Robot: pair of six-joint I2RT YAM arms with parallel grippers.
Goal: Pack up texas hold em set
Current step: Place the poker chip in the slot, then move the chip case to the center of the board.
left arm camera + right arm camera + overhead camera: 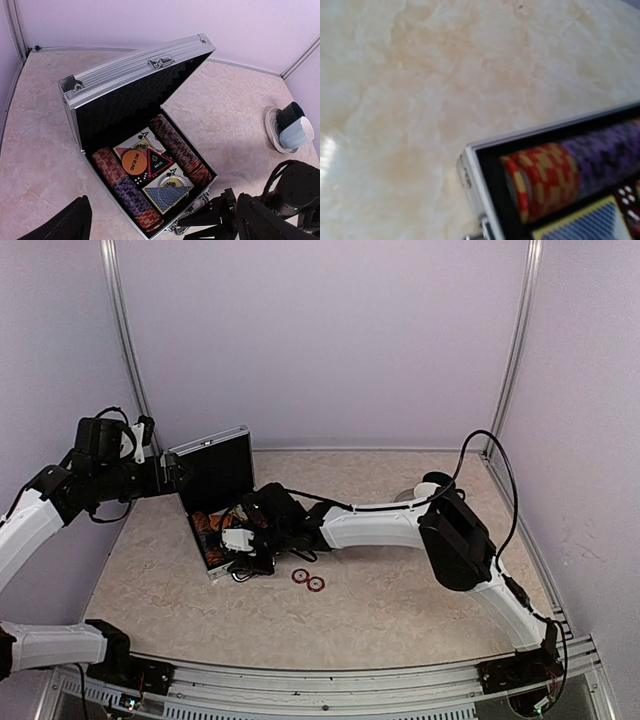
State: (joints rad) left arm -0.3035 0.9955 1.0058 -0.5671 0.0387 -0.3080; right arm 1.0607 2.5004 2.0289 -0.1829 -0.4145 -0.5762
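I see the case (pixel 466 167) on the counter (pixel 40 150), left of centre in the top view. Its lid (pixel 130 70) is thrown open and stands steeply over the tray. The case is small, silver and made of ribbed aluminium, with one latch on the lid's front edge and black egg-crate foam lining the lid.

Inside the black tray, two rows of chips lie on edge along the sides. The left row (pixel 127 192) runs red, purple, then red again. The right row (pixel 177 150) is dark red. Between the rows sit two card boxes, the far box (pixel 140 140) showing a spade and the near box (pixel 165 198) with a blue patterned back. On top of the boxes are an orange disc (pixel 134 162), a black triangular marker (pixel 159 163) edged in red, and tiny dice (pixel 140 176) just below the disc.

Two loose chips (pixel 308 580), red and white, lie flat on the counter just beside each other, near the case's front corner.

My left tool (pixel 164 197) hangs above the case, spread wide and pinching nothing. My right tool (pixel 242 545) is down at the case's near corner. Its fingers don't show in its own camera, but they are partly open, and I cannot tell whether they are moving.

A cup (pixel 295 127) rests on a saucer (pixel 271 127) well apart, toward the counter's far right.
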